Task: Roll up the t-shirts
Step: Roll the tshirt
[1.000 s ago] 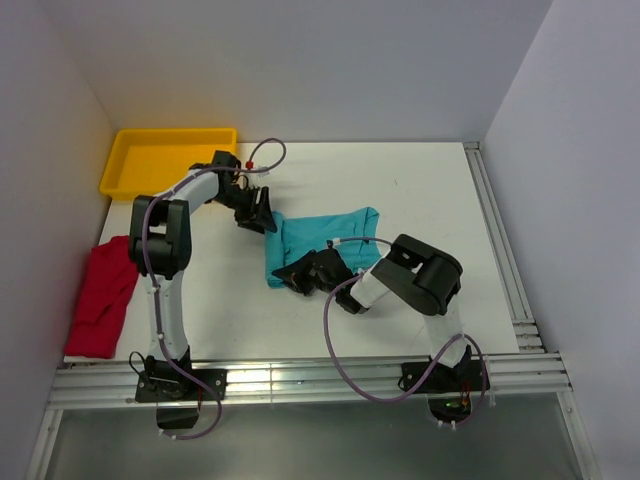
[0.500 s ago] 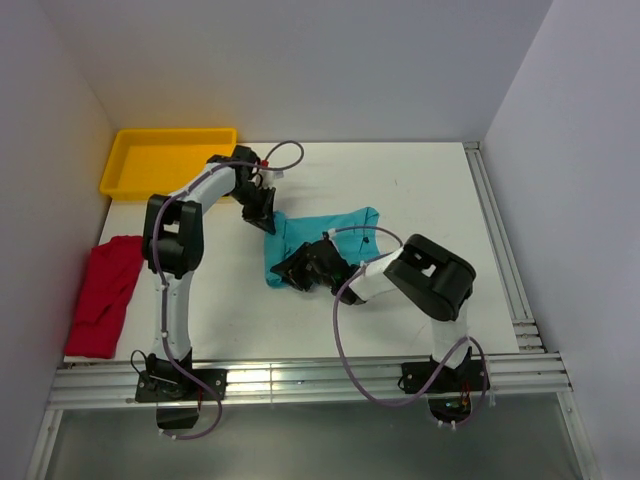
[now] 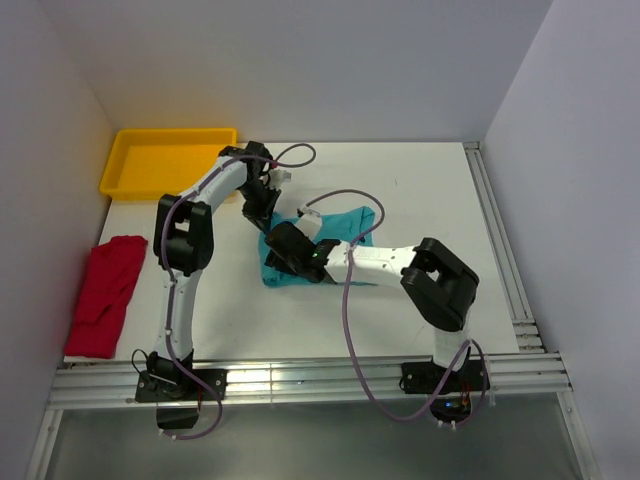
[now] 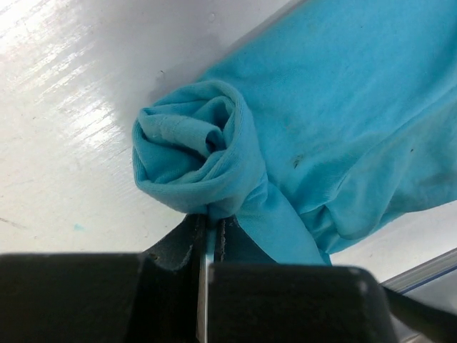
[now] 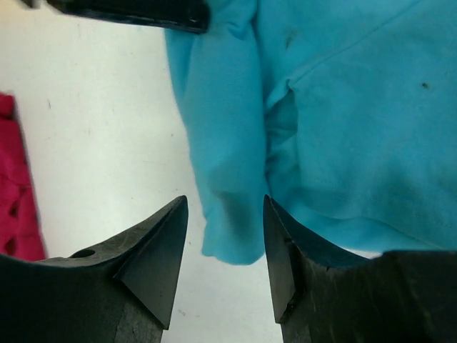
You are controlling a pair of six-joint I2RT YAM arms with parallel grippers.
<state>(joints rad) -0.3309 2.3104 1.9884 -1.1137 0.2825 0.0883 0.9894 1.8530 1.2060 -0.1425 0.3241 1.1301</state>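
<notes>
The white surface [image 3: 430, 200] is filling the middle of the overhead view. The yellow tray [image 3: 170, 132] is sitting in its upper-left corner, and both shirts are lying outside it on the surface.

The teal t-shirt [image 3: 345, 225] is lying folded near the middle of the frame. Its long axis is running left to right and rising a little toward the right. Its left end is curling into a loose roll whose axis is running roughly top to bottom. In the left wrist view that roll [image 4: 196, 150] is showing its spiral end-on.

The red t-shirt [image 3: 105, 295] is lying crumpled along the left edge, below the tray and well apart from the teal one. Its long axis is running top to bottom.

The left hand [image 3: 262, 215] is reaching down at the upper end of the roll. Its fingers are pressing together on a fold of teal fabric [image 4: 212, 225].

The right hand [image 3: 285, 250] is hovering over the lower end of the roll. Its fingers are standing apart [image 5: 223, 214], straddling the rolled edge without clamping it.
</notes>
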